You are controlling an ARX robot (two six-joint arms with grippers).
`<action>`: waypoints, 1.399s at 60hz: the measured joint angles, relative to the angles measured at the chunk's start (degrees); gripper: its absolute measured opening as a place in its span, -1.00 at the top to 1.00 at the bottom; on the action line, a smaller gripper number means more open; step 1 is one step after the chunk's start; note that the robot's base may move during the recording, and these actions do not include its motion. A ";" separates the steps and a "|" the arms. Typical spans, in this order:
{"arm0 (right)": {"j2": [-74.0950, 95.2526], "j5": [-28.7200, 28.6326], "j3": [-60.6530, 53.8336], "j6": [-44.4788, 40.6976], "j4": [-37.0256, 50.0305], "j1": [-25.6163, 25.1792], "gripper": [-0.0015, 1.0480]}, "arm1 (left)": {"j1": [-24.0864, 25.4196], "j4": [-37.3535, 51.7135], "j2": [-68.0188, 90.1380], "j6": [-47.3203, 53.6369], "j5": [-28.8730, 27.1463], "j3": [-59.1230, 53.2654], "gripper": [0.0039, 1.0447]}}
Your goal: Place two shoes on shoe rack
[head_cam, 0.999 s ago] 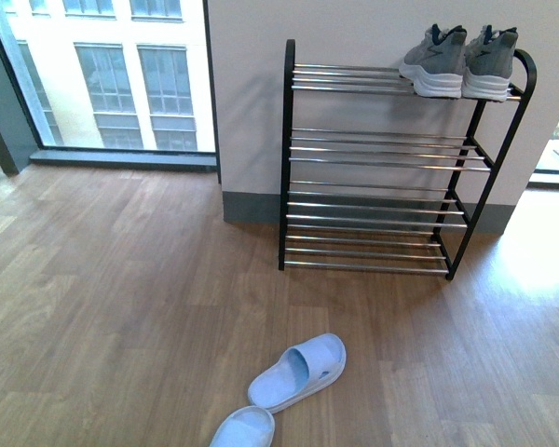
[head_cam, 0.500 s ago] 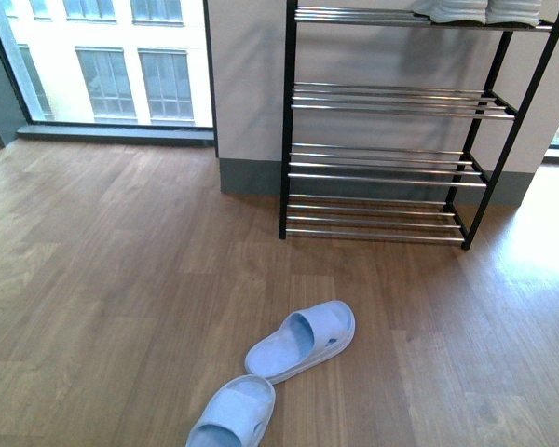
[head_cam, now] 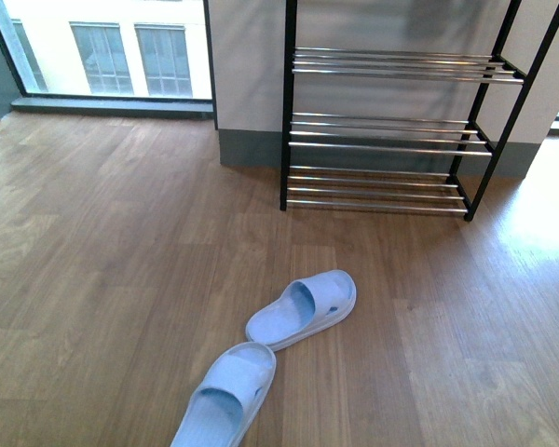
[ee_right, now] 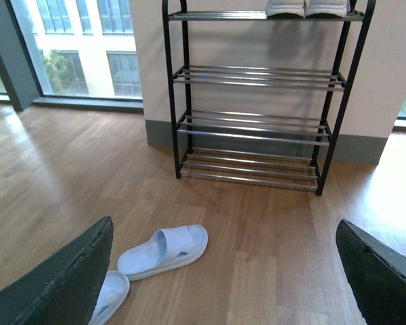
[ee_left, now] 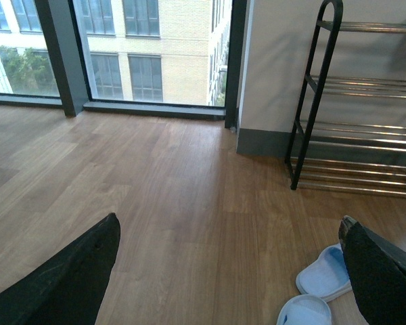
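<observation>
Two shoes [ee_right: 286, 8] stand side by side on the top tier of the rack [ee_right: 257, 76], toward its right end. Only their white soles show, since the edge of the right wrist view crops the rest. This is the only view that shows them.

There is one rack, standing against the wall [head_cam: 247, 65]. The right wrist view shows all four tiers and both side frames. The front view has the rack at the upper right of the frame and cuts it off above the third tier, so three tiers are counted there and the shoes fall outside the picture. The left wrist view shows one arched end and part of four tiers, with the rest running out of the picture.

Two pale blue slippers [head_cam: 303, 307] lie on the wooden floor [head_cam: 121, 233] in front of the rack and well apart from it. In the front view one is at lower centre and the other just below and to the left of it, heel to toe and nearly touching. All three views show both, though the left wrist view hides part of one behind a finger.

A window [head_cam: 102, 56] fills the upper left of the front view.

The left hand [ee_left: 228, 222] is spread wide, its two dark fingers [ee_left: 61, 284] far apart with nothing held between them. The right hand [ee_right: 224, 223] is likewise spread, with nothing between its fingers. Neither hand appears in the front view.
</observation>
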 joint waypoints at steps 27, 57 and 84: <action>-0.02 -0.02 0.00 -0.02 0.00 0.00 -0.82 | 0.00 0.00 0.00 0.00 0.00 0.00 -0.83; -0.02 0.00 0.00 -0.02 0.00 0.00 -0.82 | 0.00 0.00 0.00 0.02 0.00 0.02 -0.83; 0.00 0.02 0.00 0.00 0.00 0.00 -0.82 | 0.00 0.00 0.00 0.00 0.02 0.02 -0.83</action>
